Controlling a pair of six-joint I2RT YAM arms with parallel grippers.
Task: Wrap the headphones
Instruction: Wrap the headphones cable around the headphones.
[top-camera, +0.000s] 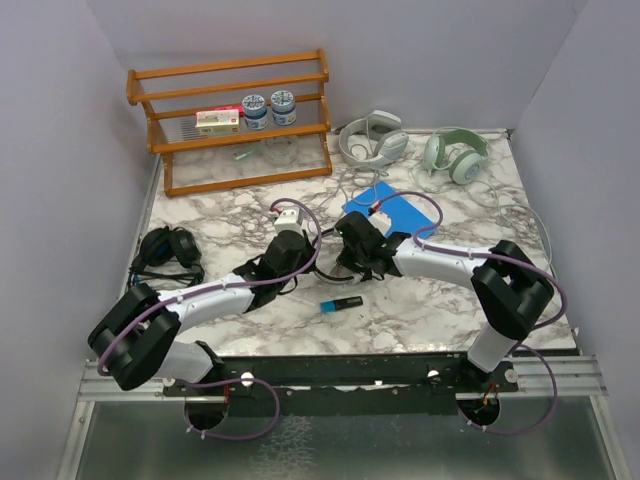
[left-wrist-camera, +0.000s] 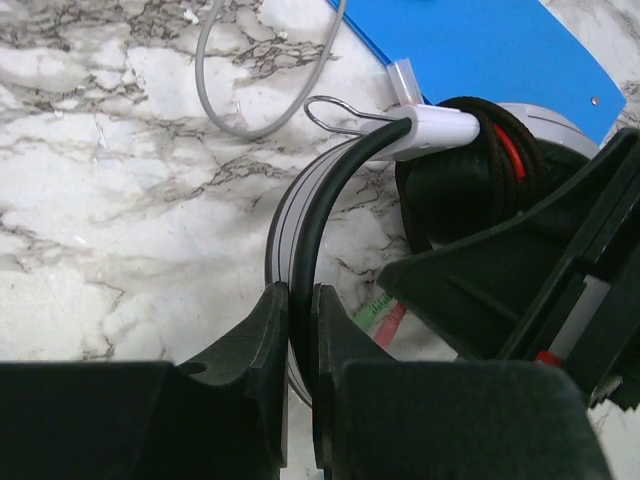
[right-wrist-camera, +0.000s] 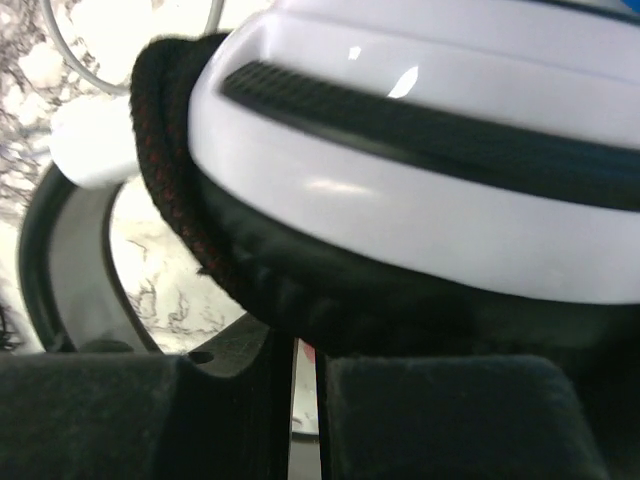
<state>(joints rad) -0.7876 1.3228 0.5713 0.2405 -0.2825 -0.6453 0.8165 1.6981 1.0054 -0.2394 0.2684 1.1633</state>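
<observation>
Here, four headphones (top-camera: 375, 138), left tool (left-wrist-camera: 301, 305) clamped on white-and-black pair (left-wrist-camera: 325, 195), right tool (right-wrist-camera: 305, 352) unclear.

Left arm (top-camera: 205, 298), right arm (top-camera: 440, 260): white links, black joints, purple cables; black blocky fingers (left-wrist-camera: 250, 375)

Black headphones (top-camera: 168, 250) at left, wooden rack (top-camera: 240, 137) behind, blue sheet (top-camera: 410, 210) mid-table

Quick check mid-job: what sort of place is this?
Probably a staged test booth, not a home: plain walls box in a marble-look table, the arms bolted to a rail at its edge.
</observation>
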